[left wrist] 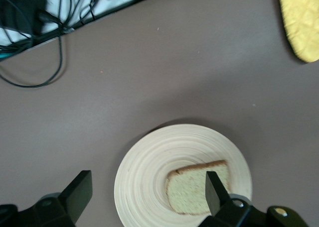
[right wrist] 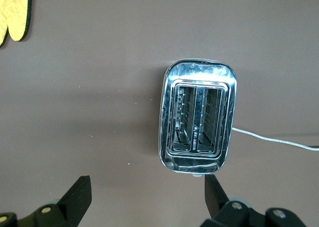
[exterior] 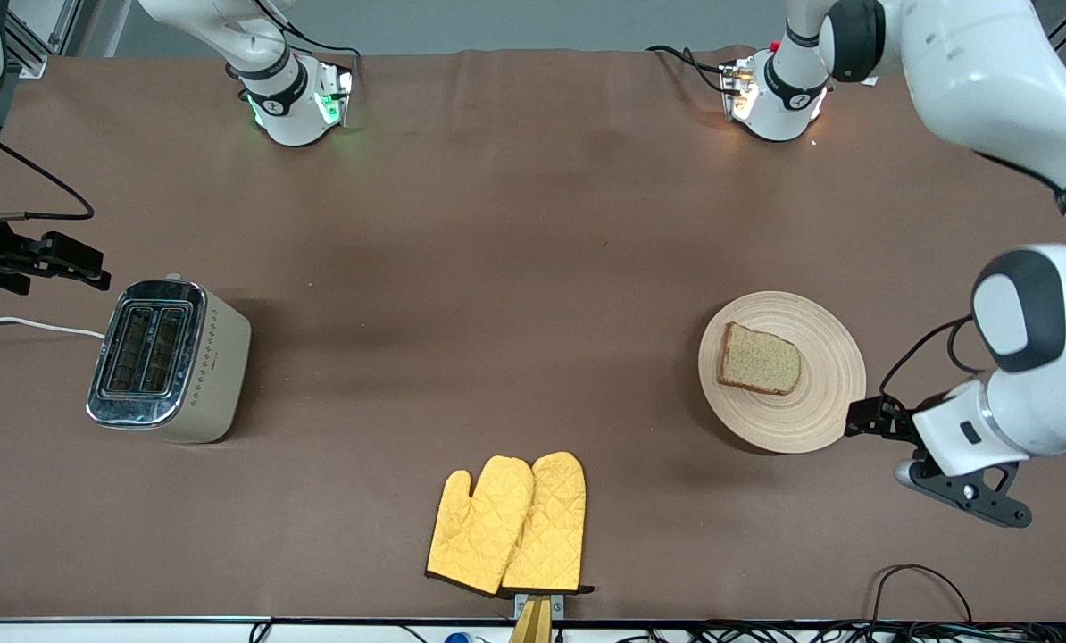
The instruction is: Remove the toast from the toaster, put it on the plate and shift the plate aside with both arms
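The toast (exterior: 759, 359) lies flat on the plate (exterior: 832, 393), a little off the plate's centre, toward the right arm's end. The plate rests on the brown table (exterior: 515, 268) toward the left arm's end, nearer the front camera than the table's middle.

The left gripper (exterior: 865, 418) hangs just past the plate's rim, at the rim's edge nearest the left arm's end of the table. Its fingers (left wrist: 79, 189) stand spread wide and grip nothing. The left wrist view shows this spread clearly, with plate and toast below and between the fingers; the front view shows both black fingers, one on either side of the white wrist.

The right gripper (exterior: 95, 272) hovers at the table's edge on the right arm's end, beside the toaster (exterior: 169, 360). It is cut off by the front view's border, and its spread is hard to judge there. The right wrist view settles it: fingers (right wrist: 77, 197) wide apart, empty, with the toaster's two slots seen from above and its white cord (right wrist: 274, 140) trailing off.

A pair of yellow oven mitts (exterior: 508, 524) lies at the table's edge nearest the front camera; each wrist view catches only a corner of them.
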You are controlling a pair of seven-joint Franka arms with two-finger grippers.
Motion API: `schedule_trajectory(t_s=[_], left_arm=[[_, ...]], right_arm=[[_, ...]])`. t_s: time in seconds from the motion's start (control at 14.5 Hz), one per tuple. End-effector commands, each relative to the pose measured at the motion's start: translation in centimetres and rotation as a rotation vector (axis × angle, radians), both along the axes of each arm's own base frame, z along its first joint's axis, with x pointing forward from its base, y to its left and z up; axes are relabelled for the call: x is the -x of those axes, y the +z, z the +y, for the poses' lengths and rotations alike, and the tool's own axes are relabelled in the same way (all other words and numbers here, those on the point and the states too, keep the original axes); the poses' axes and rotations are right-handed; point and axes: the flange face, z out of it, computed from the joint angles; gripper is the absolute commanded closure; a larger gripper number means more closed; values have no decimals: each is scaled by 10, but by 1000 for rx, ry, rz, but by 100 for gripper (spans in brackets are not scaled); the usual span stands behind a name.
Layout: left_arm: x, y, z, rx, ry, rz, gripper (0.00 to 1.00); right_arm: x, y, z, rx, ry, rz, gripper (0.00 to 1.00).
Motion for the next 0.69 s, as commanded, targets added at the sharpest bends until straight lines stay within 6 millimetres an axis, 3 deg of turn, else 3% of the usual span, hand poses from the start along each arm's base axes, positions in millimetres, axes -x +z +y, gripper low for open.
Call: schedule_trajectory(t_s=[0.0,0.14,0.41,0.62], left_arm=[[19,47,32,16,71,3,0],[31,75,50,28,110,-14,0],[60,110,99,66,209,29,0],[75,125,108,36,232,26,0]], right_arm=[[7,6,3,-1,-21,-5,0],[8,6,2,-1,-23,-4,0],[9,8,4,0,-21,-5,0],[10,7,0,0,-32,1,0]])
